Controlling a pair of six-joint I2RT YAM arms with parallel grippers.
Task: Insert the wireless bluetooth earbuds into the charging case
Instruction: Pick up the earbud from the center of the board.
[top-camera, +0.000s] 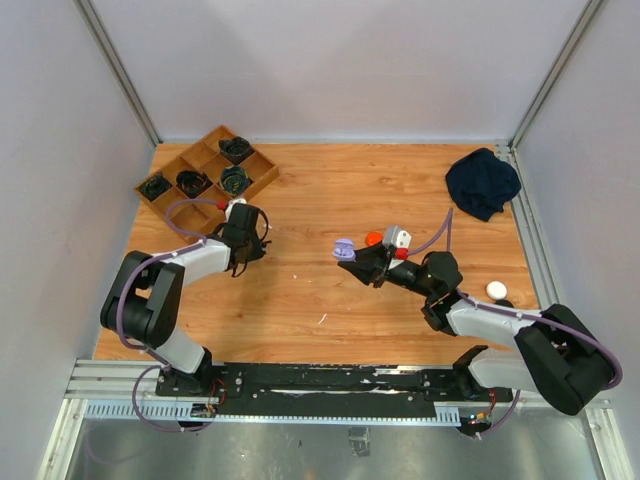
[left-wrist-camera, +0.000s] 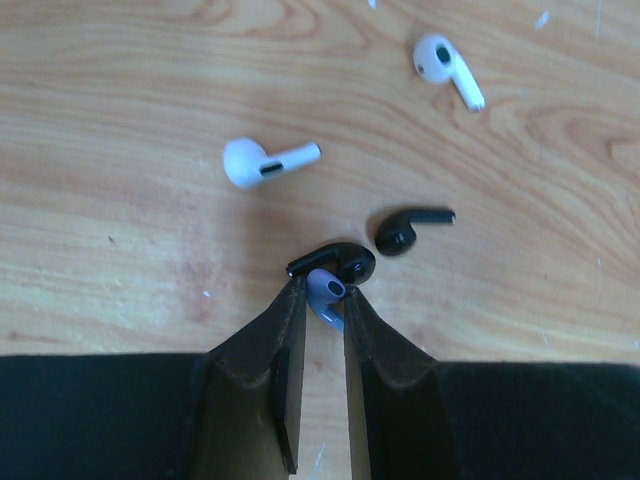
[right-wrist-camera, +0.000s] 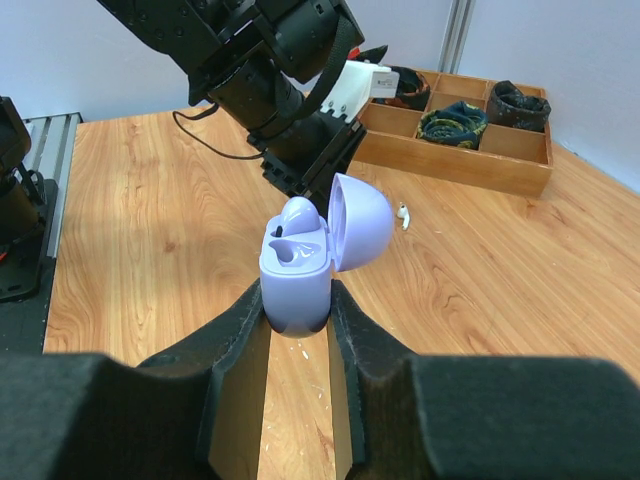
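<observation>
Across the wood-grain counter (top-camera: 330, 190), boxed in by pale grey walls, saw a divided wooden tray (top-camera: 207, 165) at the far left holding dark coiled items, and a dark cloth (top-camera: 482, 182) at the far right.

Found the left end effector (left-wrist-camera: 325, 290) just near of the tray, pressed together on a loose lavender earbud (left-wrist-camera: 328, 287) and pinching it at the very fingertips. Noted one black earbud (left-wrist-camera: 335, 262) lying right against those tips, a second black earbud (left-wrist-camera: 405, 230) just beside it, and farther out a white earbud (left-wrist-camera: 262, 162) and another white earbud (left-wrist-camera: 445, 65), well apart from each other.

Found the right end effector (right-wrist-camera: 297, 305) mid-counter, clamped on the body of a lavender charging case (right-wrist-camera: 295, 270), held upright with its lid swung open. Spotted a seated lavender earbud (right-wrist-camera: 300, 215) in one well of that case. Could read no lettering on case or earbuds.

Saw an orange round case (top-camera: 373, 238) just beyond the right end effector and a white round case (top-camera: 496, 290) at the near right.
</observation>
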